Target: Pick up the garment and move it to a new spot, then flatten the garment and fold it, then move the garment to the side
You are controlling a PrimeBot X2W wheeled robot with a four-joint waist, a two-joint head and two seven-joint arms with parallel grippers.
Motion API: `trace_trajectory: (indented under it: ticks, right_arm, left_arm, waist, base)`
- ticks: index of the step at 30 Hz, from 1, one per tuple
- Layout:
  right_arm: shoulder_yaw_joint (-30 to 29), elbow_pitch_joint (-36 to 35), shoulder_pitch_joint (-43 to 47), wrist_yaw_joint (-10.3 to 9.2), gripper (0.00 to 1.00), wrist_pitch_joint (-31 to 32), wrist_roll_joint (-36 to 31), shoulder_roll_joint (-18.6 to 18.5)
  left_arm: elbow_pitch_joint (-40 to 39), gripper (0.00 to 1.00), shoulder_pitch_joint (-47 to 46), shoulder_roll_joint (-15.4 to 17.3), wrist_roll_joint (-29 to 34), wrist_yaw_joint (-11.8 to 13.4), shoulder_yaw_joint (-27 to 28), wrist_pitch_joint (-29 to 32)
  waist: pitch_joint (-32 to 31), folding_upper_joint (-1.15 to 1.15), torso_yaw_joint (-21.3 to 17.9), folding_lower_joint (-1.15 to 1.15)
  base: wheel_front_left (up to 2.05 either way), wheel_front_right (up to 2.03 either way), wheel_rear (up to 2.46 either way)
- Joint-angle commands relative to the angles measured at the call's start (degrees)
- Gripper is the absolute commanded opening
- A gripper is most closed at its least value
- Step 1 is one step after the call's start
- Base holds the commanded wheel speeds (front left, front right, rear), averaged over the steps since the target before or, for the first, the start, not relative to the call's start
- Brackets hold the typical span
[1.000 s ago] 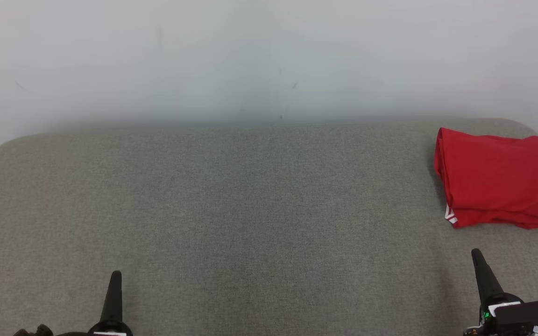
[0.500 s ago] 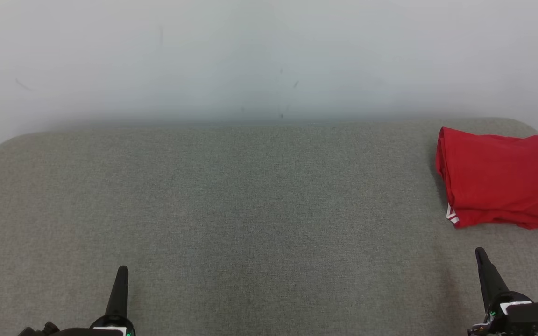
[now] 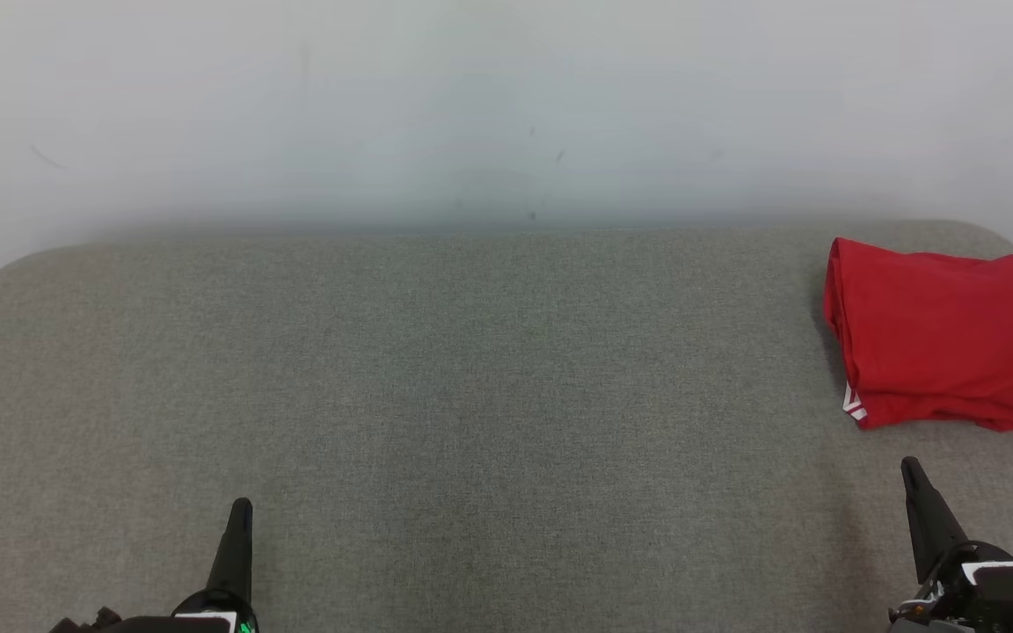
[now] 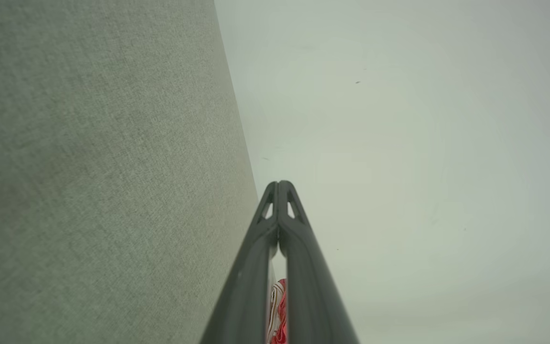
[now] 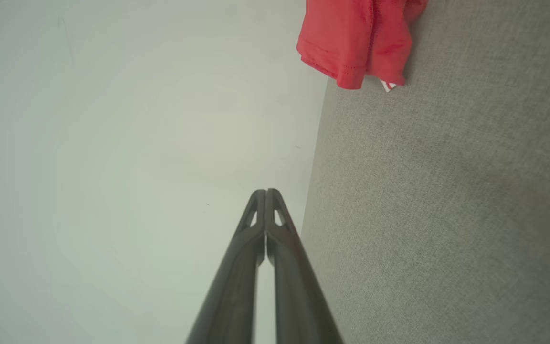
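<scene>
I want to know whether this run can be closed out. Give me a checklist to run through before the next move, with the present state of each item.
1. Fold: ok, the red folded cloth garment lies in a compact layered stack.
2. Placement at the side: ok, it sits at the far right of the grey woven fabric surface.
3. Left arm free: ok, the left gripper is shut on nothing, far from the garment.
4. Right arm free: ok, the right gripper is shut on nothing, short of the garment's near edge.
5. Garment wholly on the surface: cannot tell; its right edge leaves the head view.
</scene>
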Motion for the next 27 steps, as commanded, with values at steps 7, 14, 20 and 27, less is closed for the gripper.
trace_trajectory:
  ticks: [7, 14, 20, 27]
  right_arm:
    - [-0.82, 0.15, -0.50, -0.11, 0.00, 1.14, 3.68, 0.09]
    - [-1.15, 0.25, -0.64, -0.12, 0.00, 1.68, 4.97, 0.15]
    - [-1.22, 0.25, -0.66, -0.12, 0.00, 1.75, 4.89, 0.18]
    - [-1.28, 0.26, -0.68, -0.12, 0.00, 1.83, 4.80, 0.23]
  left_arm:
    - [0.45, 0.00, -1.17, -0.60, -3.16, -0.66, -0.21, 0.74]
    - [0.58, 0.00, -1.45, -0.78, -4.55, -0.68, -0.25, 0.86]
    - [0.57, 0.00, -1.45, -0.78, -4.55, -0.68, -0.25, 0.86]
    - [0.57, 0.00, -1.45, -0.78, -4.56, -0.68, -0.25, 0.85]
  waist:
    - [0.12, 0.00, 0.09, 0.00]
    - [0.19, 0.00, 0.14, 0.00]
    - [0.19, 0.00, 0.14, 0.00]
    - [0.19, 0.00, 0.14, 0.00]
  base:
    - [0.00, 0.00, 0.00]
    - [0.00, 0.00, 0.00]
    - [0.00, 0.00, 0.00]
    - [0.00, 0.00, 0.00]
